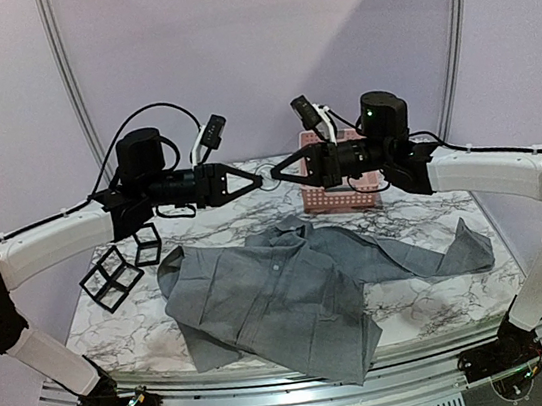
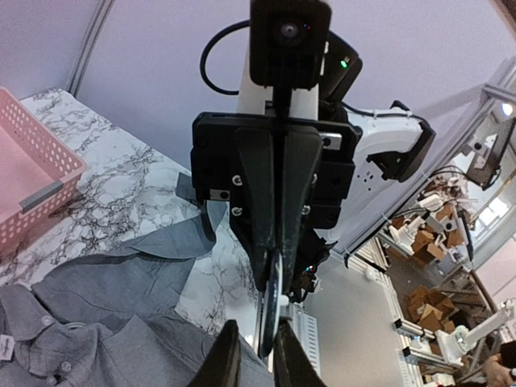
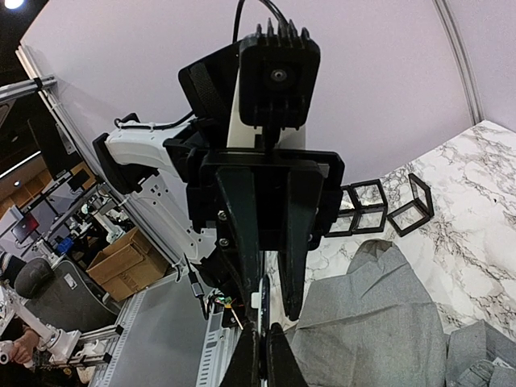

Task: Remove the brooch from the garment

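Note:
The grey garment (image 1: 284,292) lies spread on the marble table (image 1: 436,301), with nothing holding it. High above it both grippers meet tip to tip. My right gripper (image 1: 274,173) (image 3: 262,329) is shut on the brooch (image 1: 267,174) (image 3: 264,299), a small dark disc seen edge-on with a white nub on one face. My left gripper (image 1: 258,177) (image 2: 255,324) faces it, its jaws narrowly apart on either side of the brooch's (image 2: 271,305) free edge. A gap shows on one side. The garment (image 2: 97,339) (image 3: 379,322) is far below both.
A pink basket (image 1: 341,196) (image 2: 24,185) stands at the back of the table behind the garment. Black wire cubes (image 1: 110,276) (image 3: 379,205) sit at the left side. The table's front edge runs along the metal rail by the arm bases.

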Robot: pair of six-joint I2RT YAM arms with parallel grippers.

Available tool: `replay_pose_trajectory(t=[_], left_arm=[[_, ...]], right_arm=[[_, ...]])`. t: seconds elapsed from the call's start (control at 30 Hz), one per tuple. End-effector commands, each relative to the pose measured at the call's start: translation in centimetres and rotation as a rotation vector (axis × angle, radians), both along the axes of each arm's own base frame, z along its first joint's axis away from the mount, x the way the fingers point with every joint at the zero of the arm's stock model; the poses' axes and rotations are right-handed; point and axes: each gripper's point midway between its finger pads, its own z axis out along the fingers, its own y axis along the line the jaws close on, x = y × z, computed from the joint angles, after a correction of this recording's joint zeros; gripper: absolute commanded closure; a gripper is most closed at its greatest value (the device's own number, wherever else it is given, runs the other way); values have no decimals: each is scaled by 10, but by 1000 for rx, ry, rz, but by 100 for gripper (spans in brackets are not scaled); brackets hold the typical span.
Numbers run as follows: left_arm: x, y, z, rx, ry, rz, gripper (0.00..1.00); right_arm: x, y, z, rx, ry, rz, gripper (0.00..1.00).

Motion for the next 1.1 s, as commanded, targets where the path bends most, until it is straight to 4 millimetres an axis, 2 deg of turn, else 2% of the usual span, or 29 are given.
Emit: replay_pose_trajectory(t=[0.0,0.1,0.4,0.7,0.9,1.07], left_arm=[[0,-6,0,3,-3,-10,89],[-2,-7,-1,4,2,-20,92],[-6,-11,-4,6,13,-46,87],[-7,-12,-5,9,15,-50,92],[-7,-12,-5,10,13,-49,88],[-7,-12,-6,13,16,-49,90]], right_arm=[[-2,6,-1,-5,-4,23,100],[-1,7,-1,-5,-6,18,100],[1,4,4,3,-23,-5,100],[0,4,3,5,-20,-10,100],[1,3,3,5,-23,-18,100],[1,3,3,5,-23,-20,100]])
